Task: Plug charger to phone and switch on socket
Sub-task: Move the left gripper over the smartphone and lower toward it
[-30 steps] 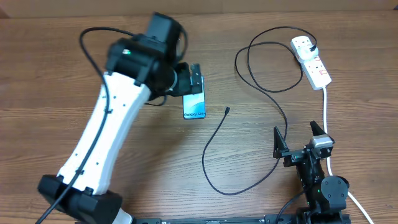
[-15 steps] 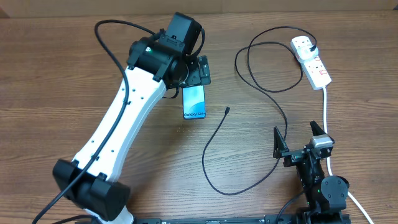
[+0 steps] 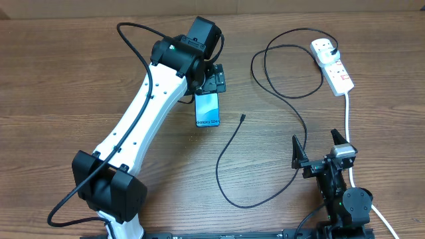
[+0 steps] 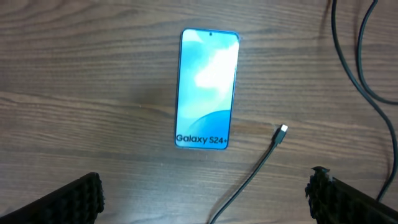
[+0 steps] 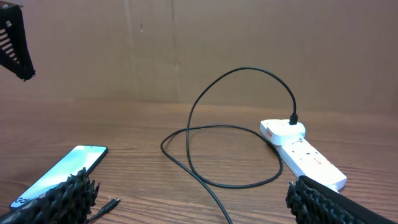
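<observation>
The phone (image 3: 207, 109) lies flat with a lit blue screen; it also shows in the left wrist view (image 4: 207, 88) and the right wrist view (image 5: 59, 172). The charger cable (image 3: 229, 156) loops across the table; its connector tip (image 3: 242, 118) lies just right of the phone (image 4: 282, 130), apart from it. The far end is plugged into the white socket strip (image 3: 333, 64), also in the right wrist view (image 5: 303, 151). My left gripper (image 3: 214, 78) hovers open above the phone's far end. My right gripper (image 3: 319, 153) is open near the front right.
The thick white cord (image 3: 350, 126) runs from the socket strip down the right side past my right arm. The cable's big loops (image 3: 285, 63) lie between phone and strip. A brown wall stands behind the table (image 5: 186, 50).
My left arm has swung to the right and farther back, so the gripper now hangs over the phone's far end. The phone, cable and right arm have not moved.
</observation>
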